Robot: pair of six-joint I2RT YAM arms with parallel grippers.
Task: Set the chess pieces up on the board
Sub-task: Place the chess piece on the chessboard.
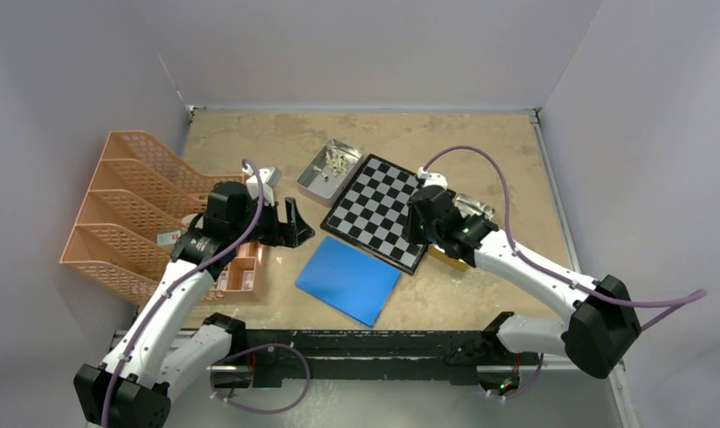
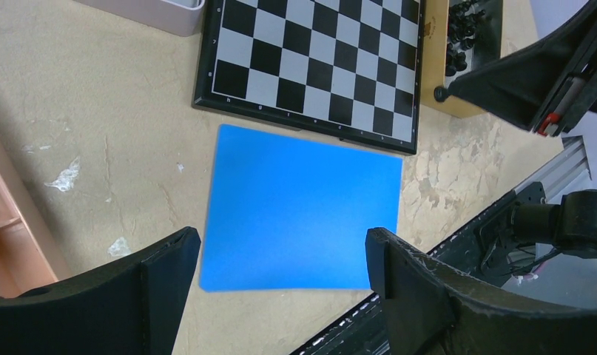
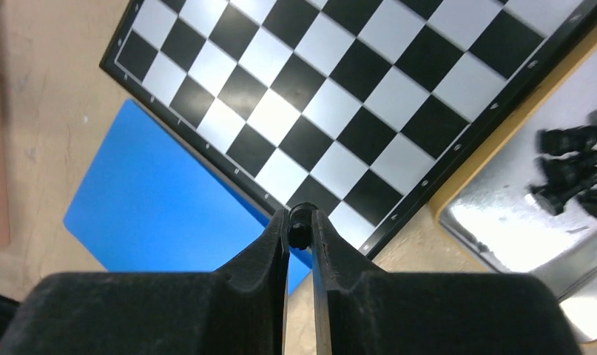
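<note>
Tan tabletop (image 3: 51,111) — right gripper (image 3: 300,218) pinches a black chess piece (image 3: 301,234) above the board (image 3: 339,96) edge (left gripper (image 2: 280,259) agape).

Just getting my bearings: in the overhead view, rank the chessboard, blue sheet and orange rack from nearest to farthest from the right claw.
1. Chessboard: under the right claw, which pinches a black piece.
2. Blue sheet: beside the board's near edge, down-left of the claw.
3. Orange rack: far off to the left.
</note>
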